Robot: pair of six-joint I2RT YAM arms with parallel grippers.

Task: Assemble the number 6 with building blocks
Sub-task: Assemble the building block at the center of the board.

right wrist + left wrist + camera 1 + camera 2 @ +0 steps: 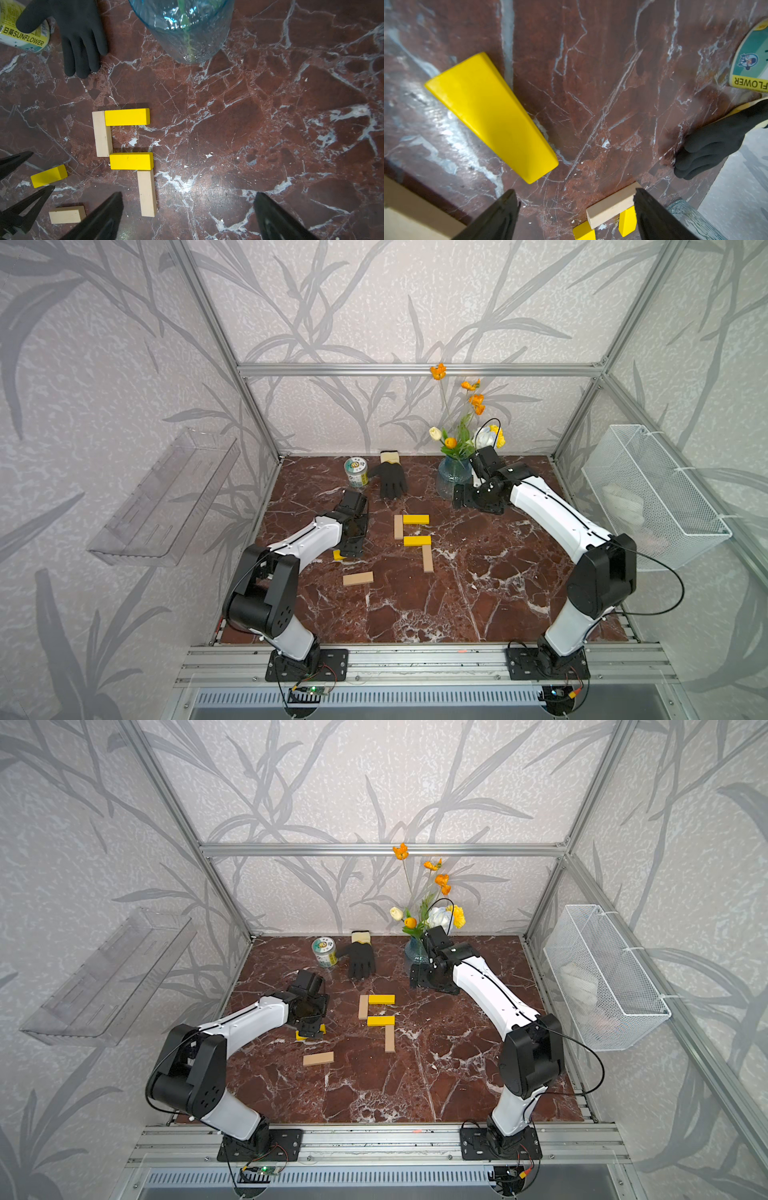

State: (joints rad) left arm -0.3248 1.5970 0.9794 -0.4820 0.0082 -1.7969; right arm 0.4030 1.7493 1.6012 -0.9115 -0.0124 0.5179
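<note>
Both top views look down from high over the near edge onto the whole marble table [478, 605]. The left wrist camera hangs close above a loose yellow block [492, 116]; the right wrist camera, higher, shares it and the part-built number [131, 161].

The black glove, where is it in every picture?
In both top views: the glove lies at the back, between the can and the vase.
Left wrist view: the glove partly shows, near the can.
Right wrist view: the glove is between can and vase.
Shared landmark: the can by its thumb.
</note>
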